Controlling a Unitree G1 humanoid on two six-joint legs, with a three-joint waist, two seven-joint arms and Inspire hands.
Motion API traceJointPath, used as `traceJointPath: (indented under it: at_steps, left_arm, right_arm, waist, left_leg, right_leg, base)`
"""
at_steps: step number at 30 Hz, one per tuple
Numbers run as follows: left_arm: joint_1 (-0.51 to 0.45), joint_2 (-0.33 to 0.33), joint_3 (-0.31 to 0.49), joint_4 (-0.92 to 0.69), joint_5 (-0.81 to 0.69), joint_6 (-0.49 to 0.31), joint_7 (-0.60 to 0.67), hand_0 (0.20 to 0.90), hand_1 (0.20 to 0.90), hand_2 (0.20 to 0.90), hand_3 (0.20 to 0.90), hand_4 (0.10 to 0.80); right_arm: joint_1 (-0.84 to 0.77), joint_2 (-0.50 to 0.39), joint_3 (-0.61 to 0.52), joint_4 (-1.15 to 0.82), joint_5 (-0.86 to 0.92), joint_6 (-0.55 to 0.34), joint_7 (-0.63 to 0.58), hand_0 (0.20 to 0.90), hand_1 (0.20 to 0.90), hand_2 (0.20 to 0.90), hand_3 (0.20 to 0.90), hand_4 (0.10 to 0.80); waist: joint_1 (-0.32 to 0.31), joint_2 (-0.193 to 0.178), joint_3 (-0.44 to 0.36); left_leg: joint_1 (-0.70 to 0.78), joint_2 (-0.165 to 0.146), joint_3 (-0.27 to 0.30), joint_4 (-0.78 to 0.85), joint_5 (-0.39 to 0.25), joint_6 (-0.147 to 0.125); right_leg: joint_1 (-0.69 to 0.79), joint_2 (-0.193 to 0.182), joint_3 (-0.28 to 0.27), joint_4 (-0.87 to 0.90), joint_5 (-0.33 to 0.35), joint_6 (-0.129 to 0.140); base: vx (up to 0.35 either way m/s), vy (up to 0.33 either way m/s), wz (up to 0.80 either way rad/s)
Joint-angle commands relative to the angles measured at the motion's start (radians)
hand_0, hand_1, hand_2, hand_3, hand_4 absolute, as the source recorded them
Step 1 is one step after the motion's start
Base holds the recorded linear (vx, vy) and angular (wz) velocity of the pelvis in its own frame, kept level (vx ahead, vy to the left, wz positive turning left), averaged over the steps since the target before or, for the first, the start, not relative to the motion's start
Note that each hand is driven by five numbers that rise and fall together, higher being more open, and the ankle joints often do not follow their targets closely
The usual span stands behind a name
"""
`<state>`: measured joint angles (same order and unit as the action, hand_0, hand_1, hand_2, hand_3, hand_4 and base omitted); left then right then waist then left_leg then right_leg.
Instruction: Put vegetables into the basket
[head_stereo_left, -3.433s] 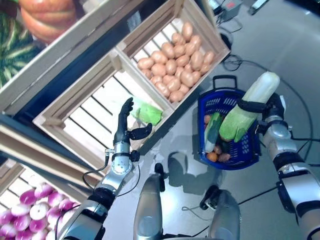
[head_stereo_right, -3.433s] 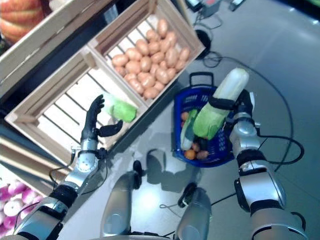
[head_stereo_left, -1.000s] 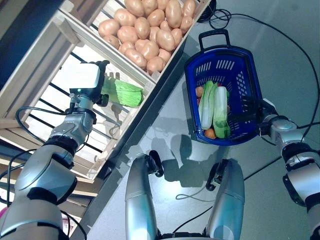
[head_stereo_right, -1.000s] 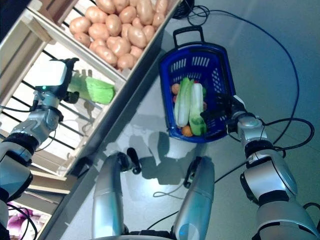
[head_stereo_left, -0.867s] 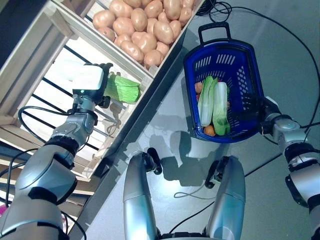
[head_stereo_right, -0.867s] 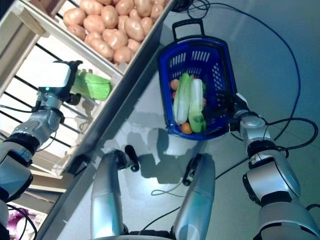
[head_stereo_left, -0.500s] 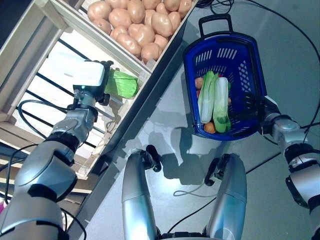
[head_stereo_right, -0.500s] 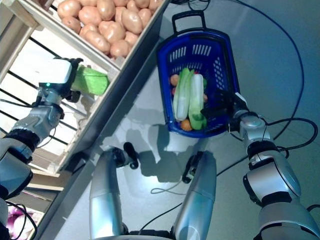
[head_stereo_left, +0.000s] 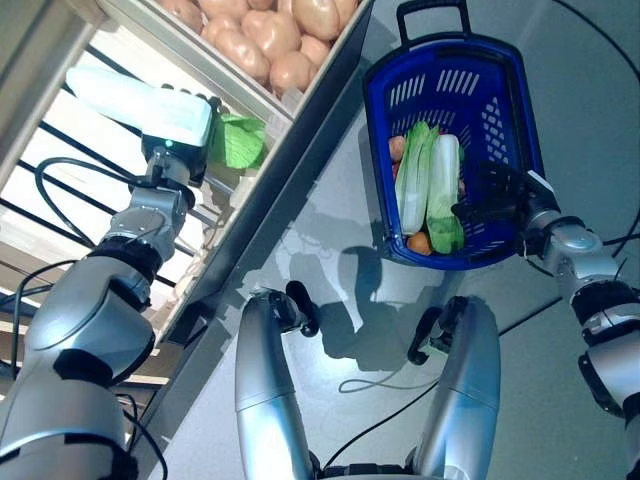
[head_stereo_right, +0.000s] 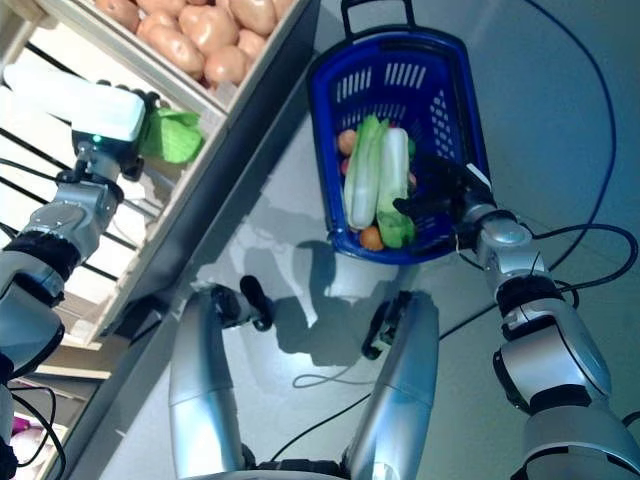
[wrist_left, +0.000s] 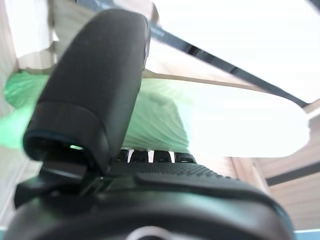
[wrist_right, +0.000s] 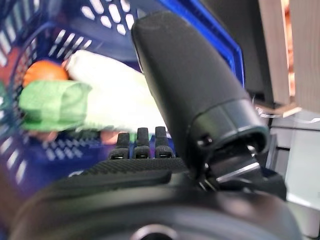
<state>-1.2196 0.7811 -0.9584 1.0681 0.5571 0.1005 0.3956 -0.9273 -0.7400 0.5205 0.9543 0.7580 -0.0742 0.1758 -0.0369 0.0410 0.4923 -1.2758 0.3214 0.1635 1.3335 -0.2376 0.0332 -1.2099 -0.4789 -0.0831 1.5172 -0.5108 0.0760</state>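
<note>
The last cabbage (head_stereo_left: 238, 143) lies in the slatted wooden crate (head_stereo_left: 60, 190), well apart from the blue basket (head_stereo_left: 530, 160), in the corner of the crate nearest the basket. The left hand (head_stereo_left: 180, 120) sits right at its green leafy end; its wrist view shows the green leaves just past the fingertips (wrist_left: 150, 156), with the thumb raised over them, so the fingers are extended and not closed on anything. That placement reads as a reach set up to close round the cabbage, though whether the fingers touch it I cannot tell.

In the basket two long cabbages (head_stereo_left: 428, 190) lie side by side along its length, on top of small orange and reddish vegetables (head_stereo_left: 420, 243). Laid lengthwise, they fit inside the walls instead of standing up over the rim.

The right hand (head_stereo_left: 492, 200) is inside the basket beside those cabbages, at the wall farthest from the crate. It looks loosely spread and empty in its wrist view, where the white stalk and green leaf lie beyond the fingers.

Potatoes (head_stereo_left: 268, 30) fill the neighbouring crate, the one closest to the basket's handle (head_stereo_left: 432, 10). One cabbage remains to carry over.
</note>
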Motion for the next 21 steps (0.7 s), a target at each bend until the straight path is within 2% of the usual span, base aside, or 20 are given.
traceJointPath:
  at_steps: [1, 3, 6, 13, 17, 21]
  left_arm:
    - [-0.028, 0.060, -0.047, 0.011, 0.018, 0.024, -0.147, 0.300, 0.300, 0.300, 0.300, 0.400]
    - [-0.030, 0.057, -0.044, 0.012, 0.009, 0.034, -0.190, 0.300, 0.300, 0.300, 0.300, 0.400]
    - [-0.026, 0.053, -0.039, 0.019, 0.004, 0.032, -0.188, 0.300, 0.300, 0.300, 0.300, 0.400]
    - [-0.012, 0.085, -0.005, 0.018, 0.016, 0.001, -0.115, 0.300, 0.300, 0.300, 0.300, 0.400]
    - [0.002, 0.097, 0.009, 0.020, 0.017, -0.020, -0.095, 0.300, 0.300, 0.300, 0.300, 0.400]
    - [0.062, 0.101, 0.054, 0.029, -0.067, -0.058, -0.062, 0.300, 0.300, 0.300, 0.300, 0.400]
  right_arm:
    - [-0.036, -0.044, -0.076, -0.088, 0.086, -0.113, 0.002, 0.900, 0.900, 0.900, 0.900, 0.800]
    - [-0.021, -0.034, -0.091, -0.119, 0.106, -0.116, -0.003, 0.900, 0.900, 0.900, 0.900, 0.800]
    - [-0.010, -0.023, -0.098, -0.136, 0.094, -0.121, -0.010, 0.900, 0.900, 0.900, 0.900, 0.800]
    - [0.023, -0.010, -0.123, -0.186, 0.071, -0.120, -0.009, 0.900, 0.900, 0.900, 0.900, 0.800]
    - [0.039, -0.010, -0.130, -0.186, 0.060, -0.121, -0.009, 0.900, 0.900, 0.900, 0.900, 0.800]
    - [0.057, -0.003, -0.135, -0.171, 0.074, -0.123, 0.016, 0.900, 0.900, 0.900, 0.900, 0.800]
  waist:
    - [-0.024, -0.028, 0.028]
    - [-0.026, -0.028, 0.028]
    - [-0.026, -0.026, 0.027]
    - [-0.020, -0.026, 0.021]
    - [-0.015, -0.020, 0.006]
    - [-0.006, -0.017, -0.025]
  left_leg:
    - [0.056, 0.074, -0.151, 0.005, -0.184, -0.204]
    - [0.045, 0.075, -0.150, 0.015, -0.187, -0.198]
    - [0.054, 0.070, -0.146, 0.014, -0.185, -0.190]
    - [0.136, 0.066, -0.121, -0.036, -0.158, -0.179]
    - [0.251, 0.062, -0.069, -0.164, -0.113, -0.173]
    - [0.385, 0.055, -0.028, -0.291, -0.068, -0.170]
  right_leg:
    - [-0.017, -0.036, 0.074, -0.143, 0.134, 0.071]
    - [-0.030, -0.041, 0.077, -0.131, 0.132, 0.069]
    - [-0.022, -0.042, 0.072, -0.123, 0.128, 0.064]
    - [0.058, -0.043, 0.040, -0.155, 0.135, 0.057]
    - [0.176, -0.029, -0.007, -0.266, 0.159, 0.061]
    - [0.306, -0.013, -0.049, -0.379, 0.183, 0.055]
  base:
    - [-0.051, 0.002, -0.01]
    - [-0.039, -0.017, 0.00]
    - [0.000, 0.000, 0.00]
    - [0.000, -0.021, 0.02]
    - [-0.008, -0.018, 0.10]
    - [0.025, 0.012, 0.05]
